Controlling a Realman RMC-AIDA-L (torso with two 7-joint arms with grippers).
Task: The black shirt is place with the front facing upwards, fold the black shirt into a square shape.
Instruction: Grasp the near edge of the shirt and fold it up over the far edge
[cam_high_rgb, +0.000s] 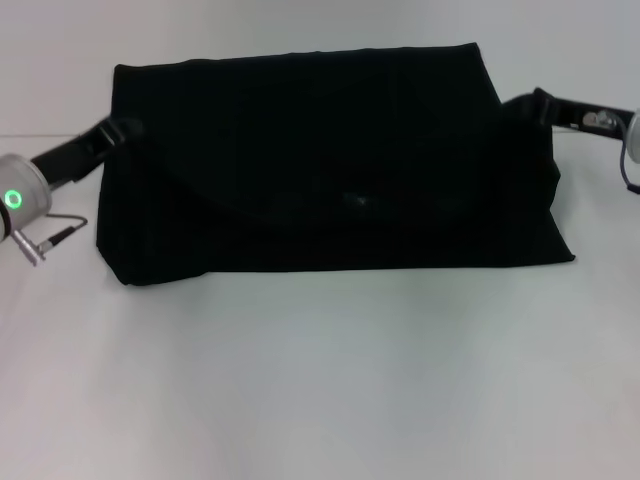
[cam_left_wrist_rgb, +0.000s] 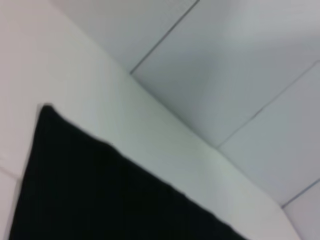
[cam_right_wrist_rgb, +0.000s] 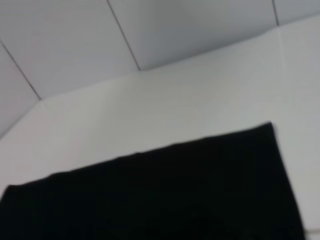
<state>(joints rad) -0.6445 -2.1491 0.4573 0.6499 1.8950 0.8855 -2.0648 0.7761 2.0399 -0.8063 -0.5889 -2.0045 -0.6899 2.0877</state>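
Note:
The black shirt (cam_high_rgb: 330, 170) lies across the far half of the white table (cam_high_rgb: 320, 380) as a wide doubled band, with a small faint print showing near its middle. My left gripper (cam_high_rgb: 128, 130) meets its left edge and my right gripper (cam_high_rgb: 528, 105) meets its right edge. The cloth rises toward both of them and hangs down to a front hem near the table's middle, so both look shut on the fabric. The fingers blend into the black cloth. In the left wrist view the shirt (cam_left_wrist_rgb: 100, 190) shows only as a dark corner, and in the right wrist view the shirt (cam_right_wrist_rgb: 160, 195) is a dark sheet with a straight far edge.
The left arm's silver wrist with a green light (cam_high_rgb: 15, 198) and a thin cable sits at the left border. The right arm's wrist (cam_high_rgb: 610, 120) is at the right border. A pale panelled wall (cam_right_wrist_rgb: 150, 30) stands behind the table.

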